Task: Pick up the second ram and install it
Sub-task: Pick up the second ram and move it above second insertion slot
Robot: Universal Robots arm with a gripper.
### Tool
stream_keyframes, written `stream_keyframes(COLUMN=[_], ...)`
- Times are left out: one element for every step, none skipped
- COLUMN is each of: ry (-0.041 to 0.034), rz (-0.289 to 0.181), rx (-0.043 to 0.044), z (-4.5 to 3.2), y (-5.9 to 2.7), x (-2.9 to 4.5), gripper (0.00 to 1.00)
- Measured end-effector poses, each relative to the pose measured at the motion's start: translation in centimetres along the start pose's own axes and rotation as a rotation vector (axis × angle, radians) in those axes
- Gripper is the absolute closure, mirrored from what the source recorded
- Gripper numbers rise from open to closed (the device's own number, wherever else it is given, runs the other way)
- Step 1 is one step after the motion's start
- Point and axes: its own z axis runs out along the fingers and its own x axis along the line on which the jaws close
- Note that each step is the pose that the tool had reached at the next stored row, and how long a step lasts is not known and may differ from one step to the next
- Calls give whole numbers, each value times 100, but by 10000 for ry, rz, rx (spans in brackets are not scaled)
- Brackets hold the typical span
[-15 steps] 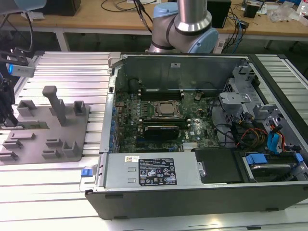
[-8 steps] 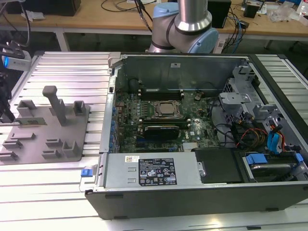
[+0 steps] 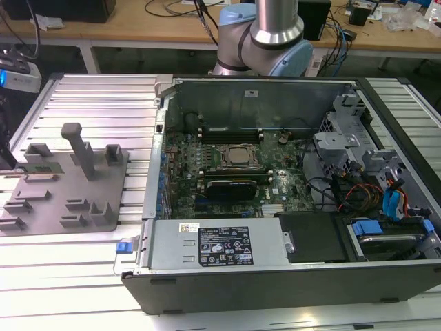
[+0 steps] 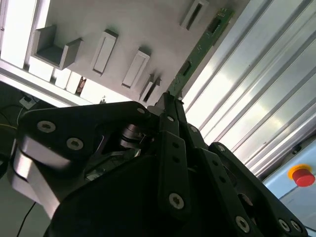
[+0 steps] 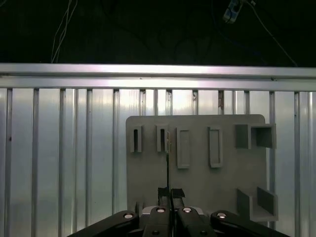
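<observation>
In the exterior view the second ram (image 3: 43, 167) sits at the gray holder plate's (image 3: 69, 186) edge on the exterior view's left, well apart from the open computer case (image 3: 275, 283) and its printed sticker (image 3: 225, 248), too small to read; in the second wrist view the gripper (image 4: 169, 100) pinches the ram's end; in the first wrist view the ram stands edge-on over the plate's slots.

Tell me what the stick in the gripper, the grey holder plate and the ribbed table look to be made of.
The second ram: green circuit-board laminate, matte, with dark chips; likely fibreglass. The holder plate: uniform matte grey with blocky moulded pockets, probably plastic, perhaps printed. The table: bare metal, likely aluminium, judging by its bright sheen and straight ribs.
</observation>
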Motion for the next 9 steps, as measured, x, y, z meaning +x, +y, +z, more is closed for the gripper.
stream_keyframes(ry=[0, 0, -1, 0, -1, 0, 0, 0, 0], rz=[0, 0, 0, 0, 0, 0, 0, 0, -1], rx=[-1, -1, 0, -1, 0, 0, 0, 0, -1], z=[-14, -31, -63, -91, -118, -144, -185, -207, -222], y=[1, 1, 2, 3, 4, 5, 7, 7, 8], x=[-1, -2, -4, -5, -8, -11, -13, -15, -15], gripper=[91, 91, 91, 91, 91, 91, 91, 91, 91])
